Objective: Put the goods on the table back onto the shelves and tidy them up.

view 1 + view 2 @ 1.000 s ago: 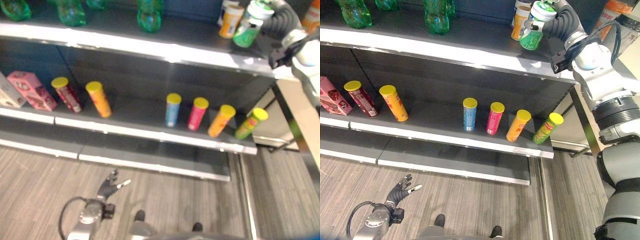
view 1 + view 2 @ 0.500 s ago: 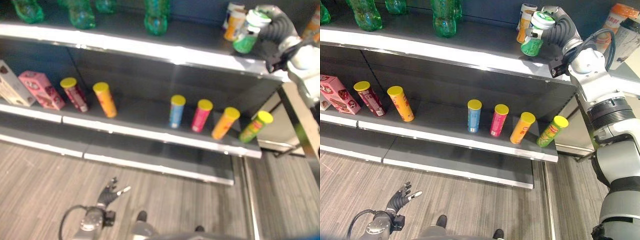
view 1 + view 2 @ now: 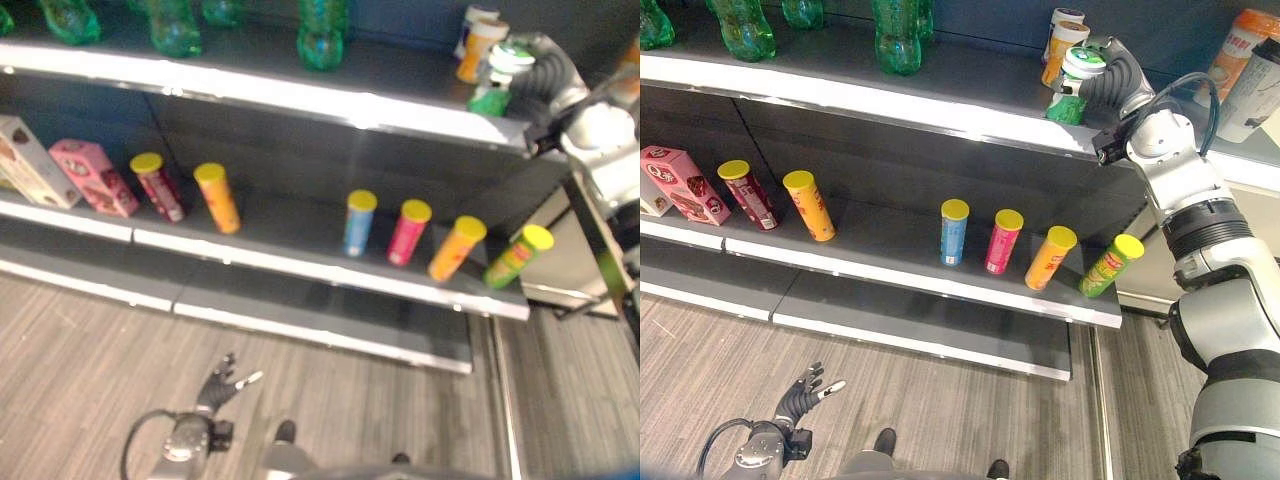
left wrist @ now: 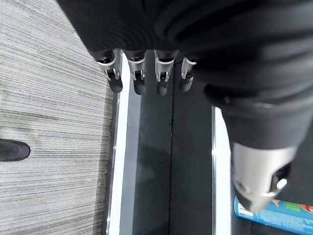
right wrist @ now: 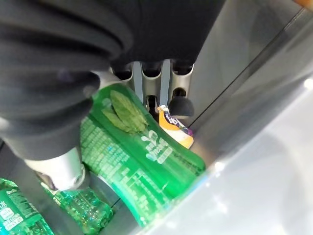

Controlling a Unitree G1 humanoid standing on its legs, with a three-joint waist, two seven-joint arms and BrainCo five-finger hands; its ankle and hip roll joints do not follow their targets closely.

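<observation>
My right hand (image 3: 1110, 82) is up at the right end of the top shelf (image 3: 890, 95), shut on a green cup with a white lid (image 3: 1073, 88). The cup's base stands on or just above the shelf, close in front of an orange cup (image 3: 1061, 48). In the right wrist view the fingers (image 5: 152, 85) and thumb curl round the green cup (image 5: 137, 156), with the orange cup (image 5: 176, 132) just past it. My left hand (image 3: 800, 392) hangs low over the floor with its fingers (image 4: 139, 78) straight and nothing in it.
Green bottles (image 3: 898, 35) stand along the top shelf. On the middle shelf (image 3: 900, 275) stand several yellow-lidded tubes (image 3: 954, 232) and a pink box (image 3: 685, 185) at the left. Two more cups (image 3: 1240, 70) stand on a surface to the right. My own feet (image 3: 880, 442) show below.
The camera has shifted. My right hand has lowered the green cup toward the top shelf, next to the orange cup. The left hand has not moved.
</observation>
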